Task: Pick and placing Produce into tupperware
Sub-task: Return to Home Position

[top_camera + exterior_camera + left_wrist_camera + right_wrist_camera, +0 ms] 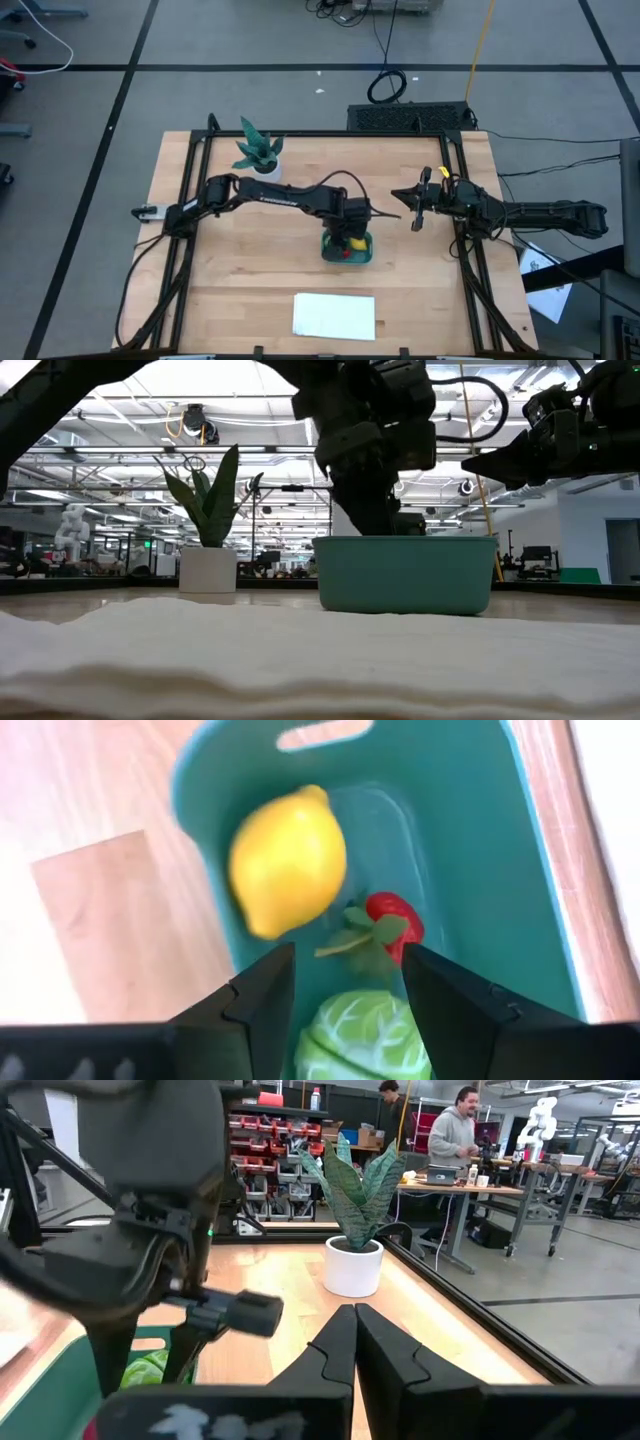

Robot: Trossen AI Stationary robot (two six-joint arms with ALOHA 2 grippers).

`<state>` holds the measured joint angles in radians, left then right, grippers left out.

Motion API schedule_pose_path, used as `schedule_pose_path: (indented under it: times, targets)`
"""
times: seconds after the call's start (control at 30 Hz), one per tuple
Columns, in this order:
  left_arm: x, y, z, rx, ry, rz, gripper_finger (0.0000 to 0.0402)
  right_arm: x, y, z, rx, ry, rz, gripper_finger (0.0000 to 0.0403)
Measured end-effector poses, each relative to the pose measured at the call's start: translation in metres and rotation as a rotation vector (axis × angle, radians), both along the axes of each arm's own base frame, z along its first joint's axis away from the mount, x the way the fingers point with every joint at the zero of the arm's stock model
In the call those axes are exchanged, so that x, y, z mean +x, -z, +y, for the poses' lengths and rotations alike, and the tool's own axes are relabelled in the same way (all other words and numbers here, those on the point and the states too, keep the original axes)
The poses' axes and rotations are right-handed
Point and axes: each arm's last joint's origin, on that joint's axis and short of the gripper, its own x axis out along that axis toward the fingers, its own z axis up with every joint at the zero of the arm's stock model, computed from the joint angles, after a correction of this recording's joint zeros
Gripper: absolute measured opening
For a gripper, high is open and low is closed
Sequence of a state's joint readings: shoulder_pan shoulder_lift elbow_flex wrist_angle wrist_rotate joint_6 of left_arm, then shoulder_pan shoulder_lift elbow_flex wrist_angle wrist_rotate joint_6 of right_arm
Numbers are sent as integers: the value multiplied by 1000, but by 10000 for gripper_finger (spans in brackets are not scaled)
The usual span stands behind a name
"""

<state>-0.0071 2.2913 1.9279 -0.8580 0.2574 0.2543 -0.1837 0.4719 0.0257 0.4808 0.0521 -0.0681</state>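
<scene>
Teal tupperware [480, 840] holds lemon [288, 860], strawberry [397, 918] and cabbage [365, 1038] — left gripper [348, 960] spread above it (right gripper [355, 1320] clenched, empty)

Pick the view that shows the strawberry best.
Left wrist view: the strawberry lies plainly in the tub, between lemon and cabbage, under the left gripper's open fingers. High view shows only a red speck; low view hides it behind the tub wall; right wrist view shows only a bit of red at its edge. The right gripper hangs apart.

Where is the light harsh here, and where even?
Low view: bright ceiling lamps behind turn both arms to dark silhouettes. Left wrist view: even light on the lemon in the tupperware, under the open left gripper. High view: no glare; right gripper waits aside.
</scene>
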Motion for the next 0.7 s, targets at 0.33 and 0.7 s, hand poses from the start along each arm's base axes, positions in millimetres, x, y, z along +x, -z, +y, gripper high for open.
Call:
schedule_pose_path:
  times: [0.33,0.7]
  targets:
    - [2,-28,1,50,3,-8,186,0,0,0,0,0,0,0]
    - [2,-28,0,32,21,-9,16,0,0,0,3,0,1,0]
